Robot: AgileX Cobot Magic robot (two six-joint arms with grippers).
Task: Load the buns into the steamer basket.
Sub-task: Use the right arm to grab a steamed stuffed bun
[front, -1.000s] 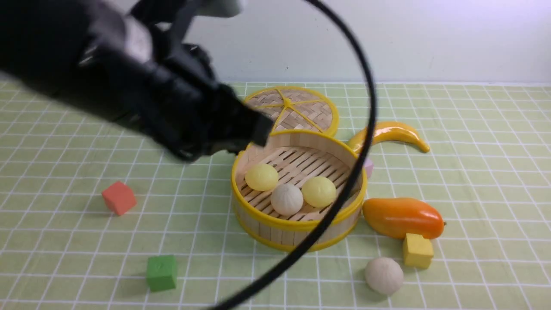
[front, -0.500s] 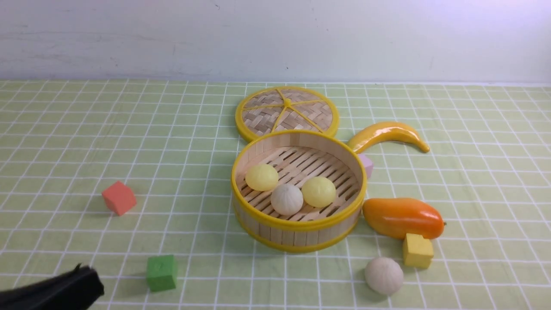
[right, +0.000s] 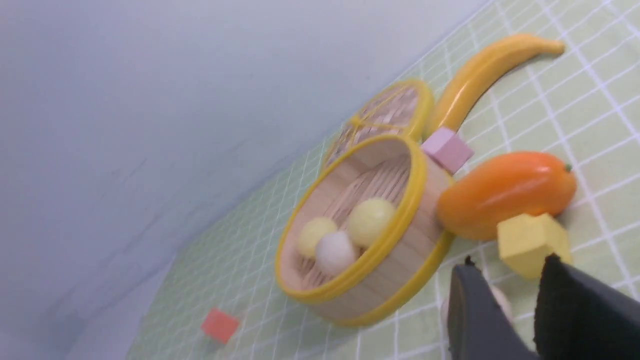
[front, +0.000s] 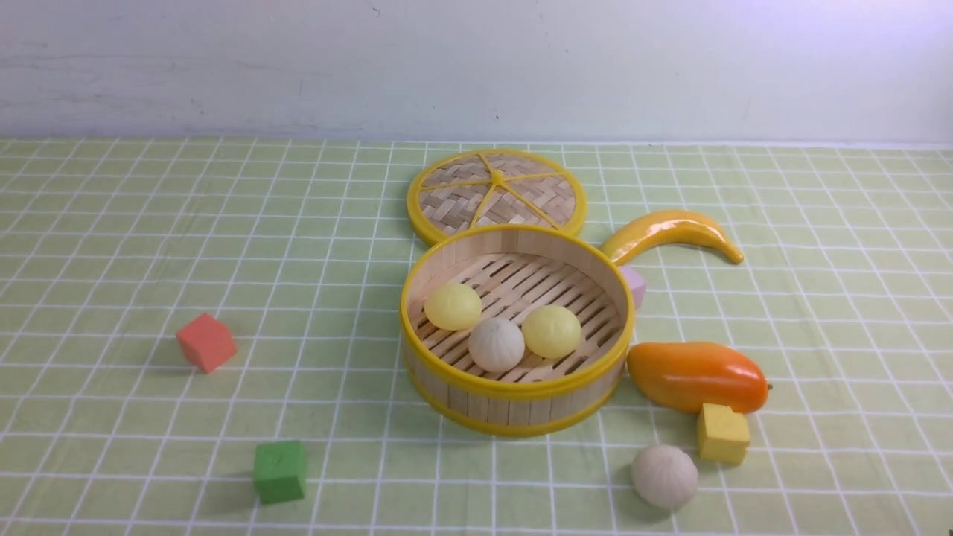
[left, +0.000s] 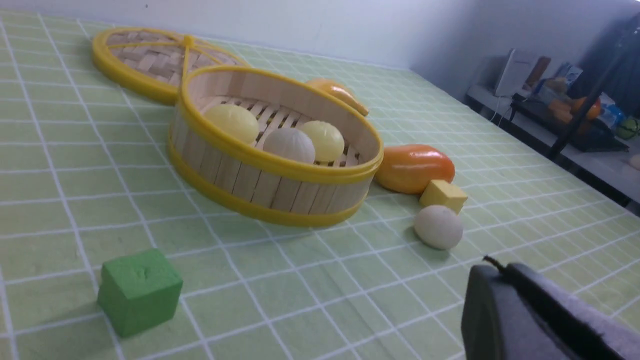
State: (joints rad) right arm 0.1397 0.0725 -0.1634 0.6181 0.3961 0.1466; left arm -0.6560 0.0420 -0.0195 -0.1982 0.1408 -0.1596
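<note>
Three buns loaded, one outstanding.
I read three buns (front: 496, 344) on the slatted floor of the steamer basket (front: 514, 408). The fourth bun (front: 664, 476) lies on the cloth (front: 149, 223) beside the yellow cube (front: 722, 433) (near the mango (front: 696, 376)). The right gripper (right: 507, 280) has its fingers apart and empty. The left gripper (left: 520, 310) is shut and empty.

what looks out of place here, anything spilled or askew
One off-white bun lies on the cloth beside the yellow cube, outside the steamer basket that holds the other three. Nothing looks spilled or damaged.
</note>
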